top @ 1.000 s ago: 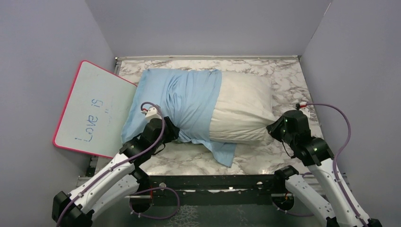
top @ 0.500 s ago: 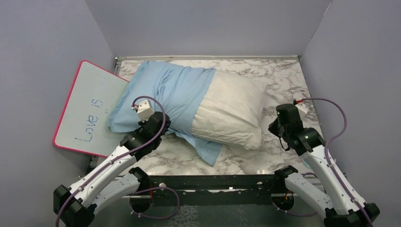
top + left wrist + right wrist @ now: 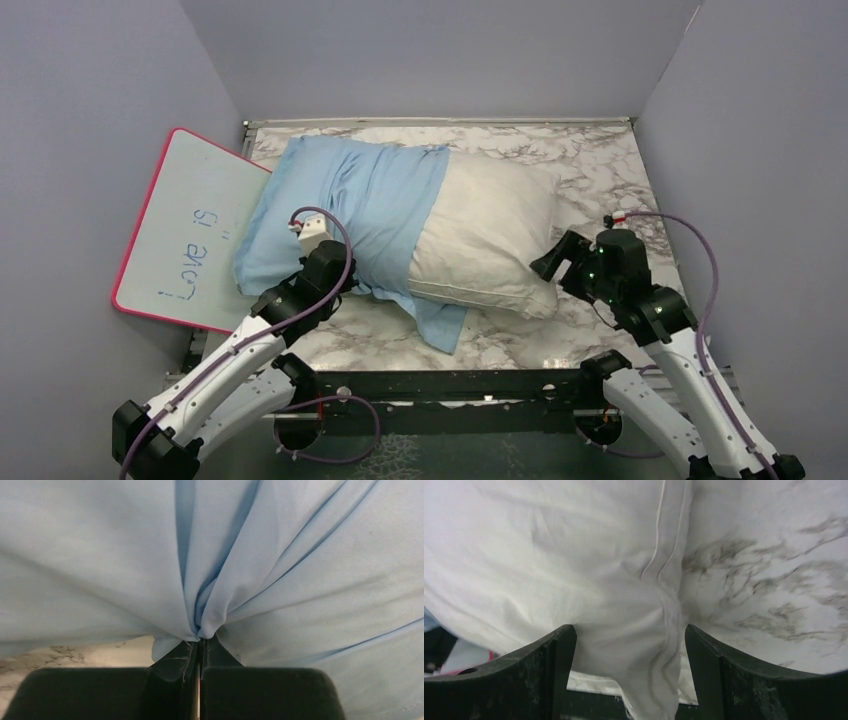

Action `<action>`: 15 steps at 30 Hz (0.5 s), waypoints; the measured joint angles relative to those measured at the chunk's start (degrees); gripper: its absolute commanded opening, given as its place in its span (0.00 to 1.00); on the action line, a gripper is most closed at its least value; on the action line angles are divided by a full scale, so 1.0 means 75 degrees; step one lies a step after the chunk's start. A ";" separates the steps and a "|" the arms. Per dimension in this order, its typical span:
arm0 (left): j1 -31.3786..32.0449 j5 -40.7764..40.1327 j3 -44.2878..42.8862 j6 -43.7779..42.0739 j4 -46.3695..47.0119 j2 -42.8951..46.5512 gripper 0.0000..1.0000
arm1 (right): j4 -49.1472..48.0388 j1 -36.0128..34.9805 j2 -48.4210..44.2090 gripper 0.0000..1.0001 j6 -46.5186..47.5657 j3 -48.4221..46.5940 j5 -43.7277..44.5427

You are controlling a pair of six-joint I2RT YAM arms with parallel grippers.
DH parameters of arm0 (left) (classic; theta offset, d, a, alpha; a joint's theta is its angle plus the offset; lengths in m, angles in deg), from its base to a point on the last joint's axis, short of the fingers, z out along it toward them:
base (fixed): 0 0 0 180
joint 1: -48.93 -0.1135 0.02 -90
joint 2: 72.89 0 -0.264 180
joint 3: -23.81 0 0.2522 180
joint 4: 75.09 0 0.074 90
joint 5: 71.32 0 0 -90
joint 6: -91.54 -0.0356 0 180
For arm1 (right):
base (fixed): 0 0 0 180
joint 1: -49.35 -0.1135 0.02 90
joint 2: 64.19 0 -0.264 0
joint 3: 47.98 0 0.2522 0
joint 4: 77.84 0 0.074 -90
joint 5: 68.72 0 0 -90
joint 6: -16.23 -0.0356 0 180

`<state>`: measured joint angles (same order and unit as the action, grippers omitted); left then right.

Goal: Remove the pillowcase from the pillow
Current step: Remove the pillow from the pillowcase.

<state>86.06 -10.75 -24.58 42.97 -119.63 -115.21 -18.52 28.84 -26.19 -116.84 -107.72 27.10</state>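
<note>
Pillowcase (image 3: 352,195) half over pillow (image 3: 490,235)

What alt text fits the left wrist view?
The left gripper is shut on a pinched fold of the light blue pillowcase, whose creases fan out from the pinch and fill the frame. A strip of marble table shows at lower left.

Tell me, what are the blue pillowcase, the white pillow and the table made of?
The pillowcase looks like thin, smooth cloth, maybe cotton or polyester: it gathers into fine soft folds. The pillow has an off-white fabric shell with a stitched seam; its plump shape suggests soft stuffing. The table looks like grey-veined marble, though it may be only a printed pattern.
</note>
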 measured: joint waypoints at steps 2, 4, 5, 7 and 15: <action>0.0003 0.0248 0.0023 -0.0085 0.0125 -0.0192 0.00 | -0.0108 0.0015 -0.0009 0.92 0.0012 0.0449 -0.0935; 0.0000 0.0417 0.0052 -0.0134 0.0213 -0.0297 0.00 | -0.0437 0.0035 0.0026 0.96 -0.0012 0.1110 -0.2002; 0.0000 0.0472 0.0070 -0.0157 0.0230 -0.0318 0.00 | -0.0714 0.0047 0.0026 0.96 -0.0026 0.1483 -0.2530; 0.0000 0.0571 0.0111 -0.0198 0.0256 -0.0332 0.00 | -0.1215 0.0047 0.0087 0.89 -0.0102 0.2194 -0.3386; 0.0000 0.0775 0.0125 -0.0254 0.0347 -0.0399 0.00 | -0.1309 0.0047 0.1192 0.12 -0.0306 0.1781 -0.3013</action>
<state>86.06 -4.94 -23.64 41.07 -117.03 -118.21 -28.33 29.19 -17.25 -119.13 -94.37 4.50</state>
